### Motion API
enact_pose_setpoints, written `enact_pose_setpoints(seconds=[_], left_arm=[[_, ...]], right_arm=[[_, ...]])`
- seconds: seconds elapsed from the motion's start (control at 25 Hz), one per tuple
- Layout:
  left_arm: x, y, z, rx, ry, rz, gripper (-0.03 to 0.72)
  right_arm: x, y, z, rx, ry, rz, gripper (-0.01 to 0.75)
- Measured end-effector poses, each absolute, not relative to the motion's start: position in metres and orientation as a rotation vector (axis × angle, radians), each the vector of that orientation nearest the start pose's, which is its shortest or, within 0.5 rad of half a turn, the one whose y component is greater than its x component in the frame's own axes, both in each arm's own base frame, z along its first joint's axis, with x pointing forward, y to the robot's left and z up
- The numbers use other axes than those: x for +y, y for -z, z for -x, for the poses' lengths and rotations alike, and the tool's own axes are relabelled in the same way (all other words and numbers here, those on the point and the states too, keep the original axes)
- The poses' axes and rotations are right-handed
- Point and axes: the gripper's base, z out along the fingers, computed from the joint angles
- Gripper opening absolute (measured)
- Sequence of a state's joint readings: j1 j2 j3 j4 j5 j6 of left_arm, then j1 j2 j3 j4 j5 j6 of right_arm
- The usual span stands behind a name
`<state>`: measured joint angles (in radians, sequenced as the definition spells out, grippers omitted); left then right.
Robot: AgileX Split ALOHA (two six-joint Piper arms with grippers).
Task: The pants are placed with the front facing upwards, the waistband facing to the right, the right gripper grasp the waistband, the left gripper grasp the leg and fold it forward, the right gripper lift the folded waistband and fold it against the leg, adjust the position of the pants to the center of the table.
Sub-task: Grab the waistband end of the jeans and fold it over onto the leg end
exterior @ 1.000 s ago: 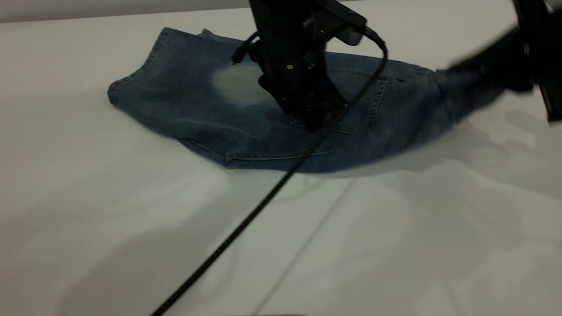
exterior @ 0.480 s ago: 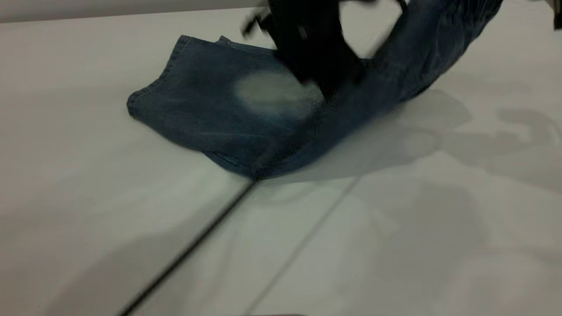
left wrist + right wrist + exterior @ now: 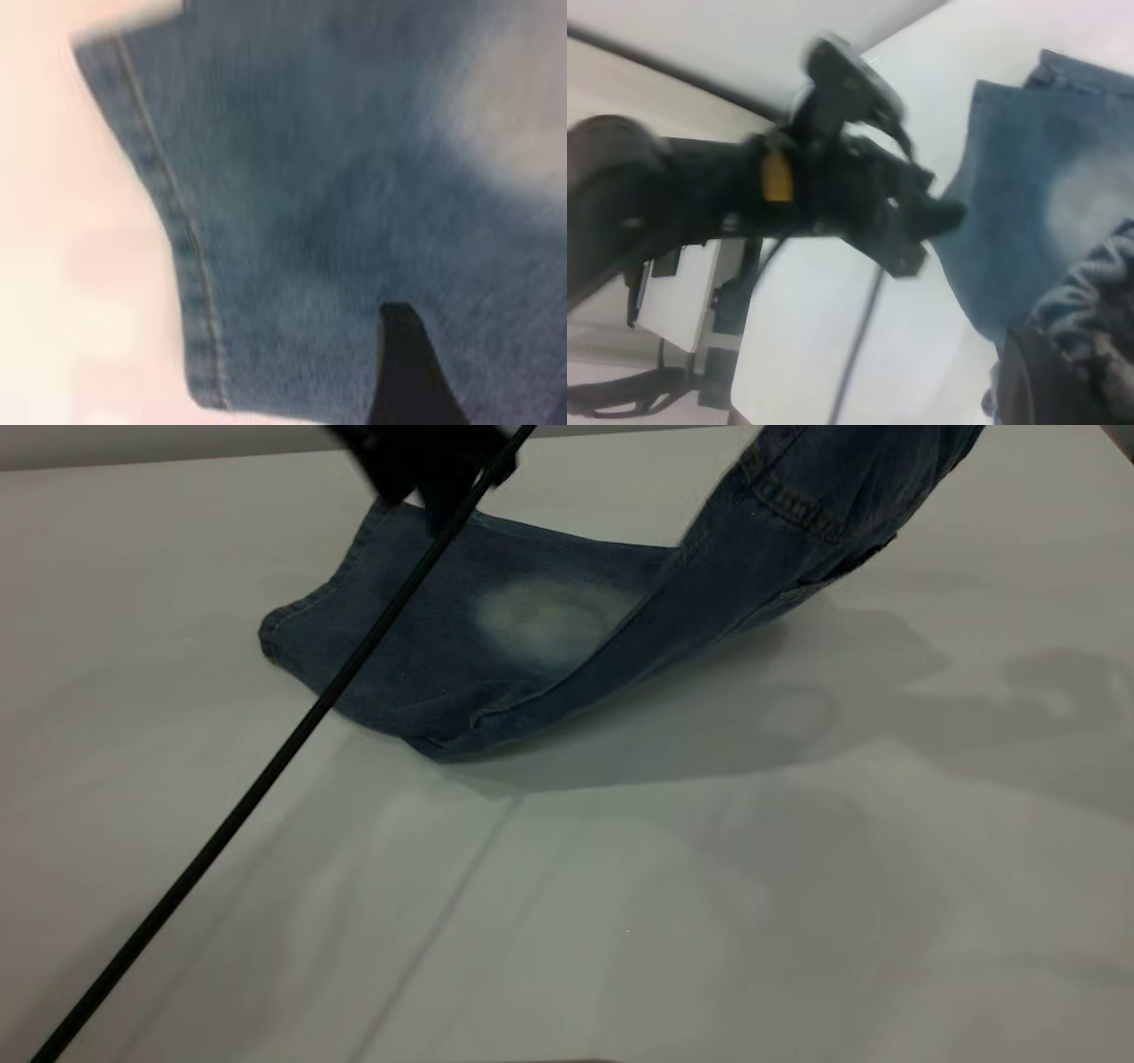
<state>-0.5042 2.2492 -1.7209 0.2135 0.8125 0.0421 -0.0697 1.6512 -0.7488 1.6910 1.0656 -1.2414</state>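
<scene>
Black angular left arm [image 3: 788, 204], yellow marking, thin braided cable [image 3: 266, 771]

The exterior view looks down at a slant across the table [image 3: 709, 921] from its near edge, fairly close. The left wrist view hangs just above the pants [image 3: 354, 177], facing down. The right wrist view looks, seemingly sideways, across the table toward the left gripper [image 3: 921, 221]. All three share the pants' pale-faded leg

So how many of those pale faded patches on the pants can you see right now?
1. It sits on the flat leg of the pants, a pale oval near the lifted fold. A second may be hidden under the raised denim.
</scene>
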Motion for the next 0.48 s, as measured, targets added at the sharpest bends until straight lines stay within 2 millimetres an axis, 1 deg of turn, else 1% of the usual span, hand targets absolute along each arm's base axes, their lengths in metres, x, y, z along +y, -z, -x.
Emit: enact_pose_setpoints(seconds=[0.2, 0.32, 0.4, 0.48], left_arm=[[-0.223, -0.108, -0.419, 2.72, -0.032, -0.913, 0.367], [-0.227, -0.089, -0.416, 2.759, 0.035, -0.923, 0.367], [-0.229, -0.081, -0.415, 2.778, 0.074, -0.926, 0.367], [-0.231, -0.078, -0.415, 2.774, 0.106, -0.93, 0.363]], right_arm=[[0.061, -0.22, -0.296, 2.111, -1.447, 0.035, 0.05], [0.062, -0.227, -0.298, 2.09, -1.462, 0.079, 0.05], [0.062, -0.228, -0.299, 2.091, -1.457, 0.093, 0.05], [0.062, -0.227, -0.298, 2.099, -1.452, 0.106, 0.05]])
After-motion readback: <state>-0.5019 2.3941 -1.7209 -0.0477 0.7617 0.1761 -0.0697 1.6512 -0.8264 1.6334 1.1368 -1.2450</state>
